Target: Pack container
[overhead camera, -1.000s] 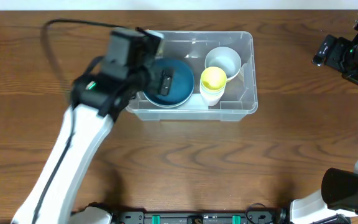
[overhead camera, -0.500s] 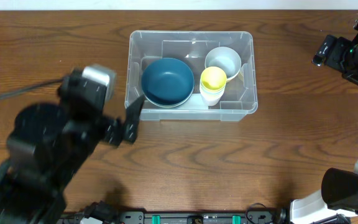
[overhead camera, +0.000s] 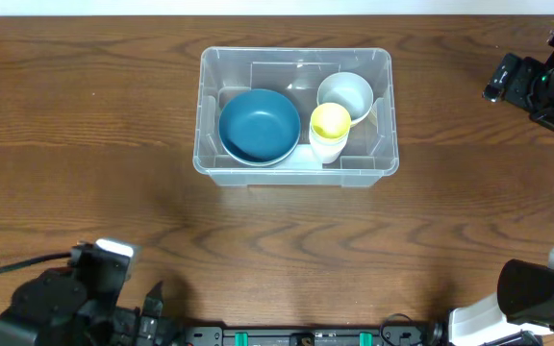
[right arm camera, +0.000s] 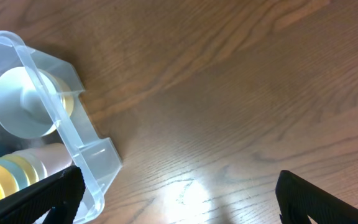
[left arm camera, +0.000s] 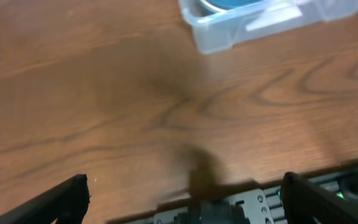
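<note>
The container point(overhead camera: 203, 144) is sitting at the table's point(overhead camera: 65, 192) far centre. The left gripper point(left arm camera: 185, 199), fingers spread apart, is hovering well apart from it at the front-left edge. The right gripper point(right arm camera: 179, 199), likewise spread, is hanging near its right end.

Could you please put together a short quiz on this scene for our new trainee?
1. True or false: the blue bowl lies outside the container.
2. What else is in the container besides the blue bowl and the white bowl? A) a red mug B) stacked cups, yellow on top C) a spoon
3. Fill in: the left gripper is open and holds ____.
Key: 1 false; 2 B; 3 nothing.
</note>
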Available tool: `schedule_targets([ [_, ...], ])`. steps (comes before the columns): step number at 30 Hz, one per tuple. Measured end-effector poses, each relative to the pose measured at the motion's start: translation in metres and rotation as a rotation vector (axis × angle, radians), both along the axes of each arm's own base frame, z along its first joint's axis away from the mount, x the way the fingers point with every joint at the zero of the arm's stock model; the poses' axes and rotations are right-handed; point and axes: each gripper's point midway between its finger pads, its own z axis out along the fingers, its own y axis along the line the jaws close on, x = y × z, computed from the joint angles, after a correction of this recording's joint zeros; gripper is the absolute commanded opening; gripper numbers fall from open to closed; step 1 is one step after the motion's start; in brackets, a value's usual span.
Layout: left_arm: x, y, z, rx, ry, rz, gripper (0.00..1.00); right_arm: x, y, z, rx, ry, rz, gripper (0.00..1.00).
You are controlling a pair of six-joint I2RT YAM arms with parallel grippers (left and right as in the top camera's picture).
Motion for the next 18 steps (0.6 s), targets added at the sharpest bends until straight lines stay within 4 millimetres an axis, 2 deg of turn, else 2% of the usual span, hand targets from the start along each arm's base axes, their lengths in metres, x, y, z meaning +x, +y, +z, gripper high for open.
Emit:
schedule_targets([
  [2, -0.004, 0.004, 0.006, -0.023, -0.058, 0.040, 0.98, 0.000, 0.000, 0.000, -0.001, -0.001, 0.000, 0.99],
  [6, -0.015, 0.005, 0.036, -0.113, -0.300, 0.088, 0.98, 0.000, 0.000, 0.000, -0.001, -0.001, 0.000, 0.99],
  [11, -0.031, 0.001, 0.060, -0.191, -0.571, 0.083, 0.98, 0.000, 0.000, 0.000, 0.000, 0.000, 0.000, 0.99],
  [15, -0.009, -0.002, 0.070, -0.218, -0.730, 0.080, 0.98, 0.000, 0.000, 0.000, 0.000, 0.000, 0.000, 0.99],
  [18, 0.028, -0.007, 0.073, -0.233, -0.812, 0.071, 0.98, 0.000, 0.000, 0.000, -0.001, -0.001, 0.000, 0.99],
])
